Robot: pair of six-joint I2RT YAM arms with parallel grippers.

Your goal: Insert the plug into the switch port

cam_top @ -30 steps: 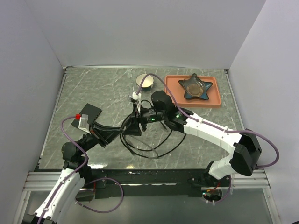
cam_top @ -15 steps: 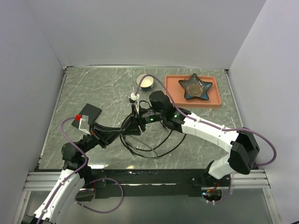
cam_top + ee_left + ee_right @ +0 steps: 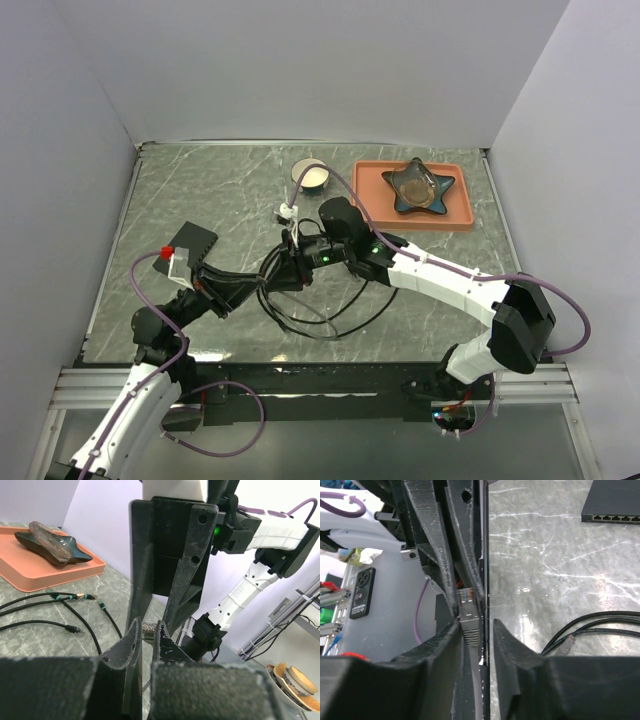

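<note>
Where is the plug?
The plug sits between the left gripper and the right gripper, which meet mid-table in the top view, right of the switch.

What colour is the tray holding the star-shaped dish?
Salmon orange. The tray shows best in the top external view.

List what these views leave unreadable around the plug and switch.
Top external: the plug is hidden under the left gripper and right gripper.
Left wrist: only the plug's tip shows; whether the left gripper clamps it is unclear.
Right wrist: the switch is cut by the edge, ports tiny.
</note>
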